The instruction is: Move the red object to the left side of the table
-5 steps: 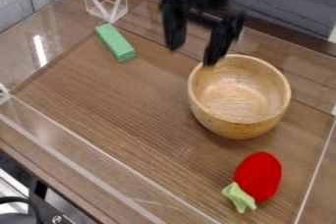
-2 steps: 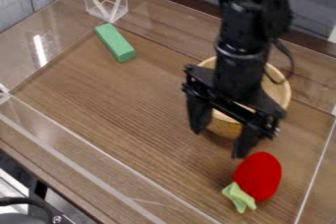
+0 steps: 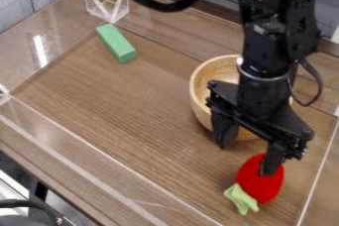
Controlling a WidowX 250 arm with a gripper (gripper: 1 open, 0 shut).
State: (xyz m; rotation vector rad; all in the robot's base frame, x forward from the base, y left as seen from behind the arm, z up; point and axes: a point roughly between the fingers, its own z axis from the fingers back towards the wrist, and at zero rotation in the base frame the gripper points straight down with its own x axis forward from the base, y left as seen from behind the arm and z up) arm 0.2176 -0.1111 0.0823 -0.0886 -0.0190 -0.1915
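The red object (image 3: 260,181) is a small bright-red toy fruit with a light green stem end, lying at the near right of the wood-grain table (image 3: 119,111). My black gripper (image 3: 252,148) hangs directly over its upper side, open, with one finger (image 3: 227,131) to the left of the fruit and the other (image 3: 279,160) in front of its top. Nothing is held between the fingers. The arm rises behind and covers part of the wooden bowl.
A wooden bowl (image 3: 212,83) stands just behind the gripper at the right. A green rectangular block (image 3: 115,42) lies at the back left. Low clear acrylic walls (image 3: 54,146) edge the table, with a folded clear piece (image 3: 106,7) at the back corner.
The arm has swung from behind the bowl forward and down to the right, ending over the red fruit. The jaws stayed open. The fruit, bowl and block have not moved.
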